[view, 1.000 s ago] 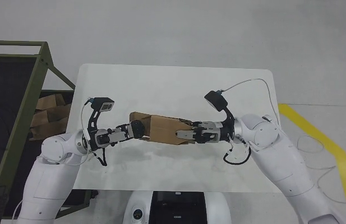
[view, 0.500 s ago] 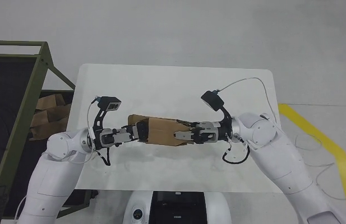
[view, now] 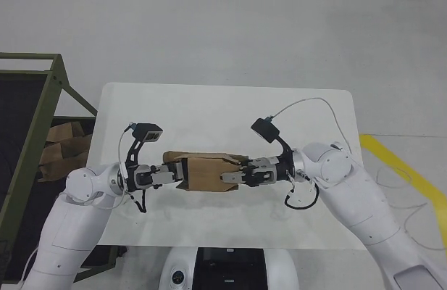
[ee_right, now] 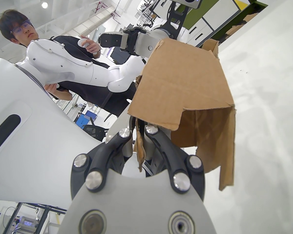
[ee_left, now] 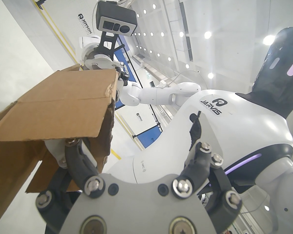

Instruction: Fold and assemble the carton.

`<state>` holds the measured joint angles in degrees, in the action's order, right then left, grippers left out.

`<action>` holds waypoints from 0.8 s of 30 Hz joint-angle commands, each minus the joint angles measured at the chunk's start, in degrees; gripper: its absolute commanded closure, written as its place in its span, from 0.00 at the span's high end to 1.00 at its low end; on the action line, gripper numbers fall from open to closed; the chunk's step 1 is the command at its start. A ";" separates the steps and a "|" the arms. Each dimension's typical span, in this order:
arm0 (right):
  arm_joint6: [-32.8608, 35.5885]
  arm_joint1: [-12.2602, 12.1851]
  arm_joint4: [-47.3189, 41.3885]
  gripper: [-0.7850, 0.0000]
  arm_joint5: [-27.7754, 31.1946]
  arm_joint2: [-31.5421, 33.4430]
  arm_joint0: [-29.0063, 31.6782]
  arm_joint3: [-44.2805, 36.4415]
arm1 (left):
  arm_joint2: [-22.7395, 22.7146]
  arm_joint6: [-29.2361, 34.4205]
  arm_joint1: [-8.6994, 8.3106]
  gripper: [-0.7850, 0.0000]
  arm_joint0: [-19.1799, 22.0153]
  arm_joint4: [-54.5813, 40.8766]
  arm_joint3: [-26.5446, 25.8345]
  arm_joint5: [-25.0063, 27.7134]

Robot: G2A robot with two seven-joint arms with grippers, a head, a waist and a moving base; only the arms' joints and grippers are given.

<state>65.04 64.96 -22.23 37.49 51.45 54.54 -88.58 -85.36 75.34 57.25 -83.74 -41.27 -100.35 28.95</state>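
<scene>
Carton point(view: 205, 172) bars the middle; room over table point(view: 223, 109) beyond it.

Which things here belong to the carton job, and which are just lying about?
Job: brown cardboard carton; left gripper; right gripper, jaws shut on its flap; white table.
Lying about: green metal frame; loose brown cardboard pieces by it; yellow floor stripe.

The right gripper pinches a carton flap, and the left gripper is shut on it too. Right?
Only partly. The right gripper pinches the carton, but the left gripper is open: the left wrist view shows its fingers wide apart.
</scene>
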 commanded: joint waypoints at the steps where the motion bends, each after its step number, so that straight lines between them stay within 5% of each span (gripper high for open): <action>1: -0.07 0.08 -0.02 0.00 -0.18 -0.18 -0.26 0.20 | 0.10 -0.07 -0.10 1.00 0.17 -0.16 0.08 0.07; 14: -2.06 0.43 -0.09 0.00 -0.75 -0.34 -0.78 0.92 | 1.16 -5.07 -0.41 0.96 0.53 2.80 0.69 5.07; 24: -2.45 0.68 -0.15 0.00 -1.71 -0.69 -1.06 0.99 | 1.97 -7.49 -0.92 0.65 0.25 6.12 0.07 7.48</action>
<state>62.56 65.61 -22.39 35.81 50.81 53.55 -87.62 -83.48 68.15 56.39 -83.45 -36.12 -100.24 36.15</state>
